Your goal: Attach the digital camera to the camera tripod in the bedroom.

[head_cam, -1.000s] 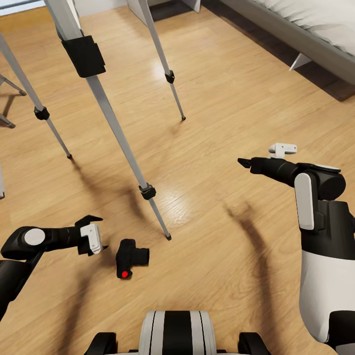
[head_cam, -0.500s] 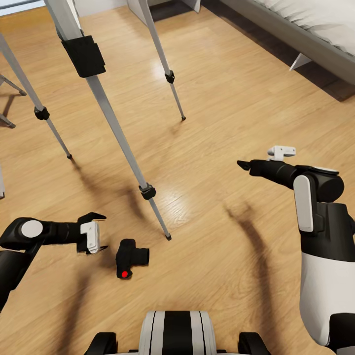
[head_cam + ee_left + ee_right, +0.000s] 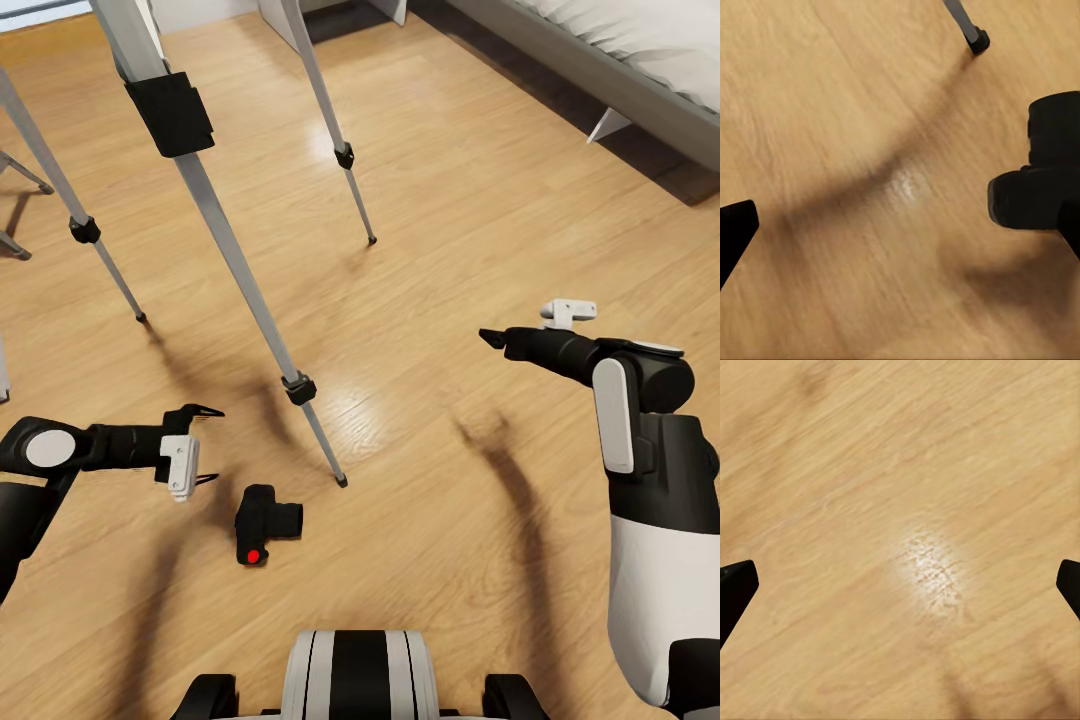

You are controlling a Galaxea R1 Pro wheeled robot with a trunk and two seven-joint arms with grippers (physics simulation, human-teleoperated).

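nothing is attached yet: the digital camera (image 3: pixel 264 522) lies on the wood floor (image 3: pixel 450 250) by the camera tripod (image 3: pixel 230 250) foot, just beside the spread, empty left gripper (image 3: pixel 205 445), with pickup and mounting left.

Left arm enters the head view at 8 o'clock, forearm level, left gripper (image 3: pixel 207 445) pointing toward 3 o'clock with fingers spread apart, holding nothing. Right arm rises at 4 o'clock, elbow bent; right gripper (image 3: pixel 489 338) points toward 9 o'clock, fingers parted, empty.
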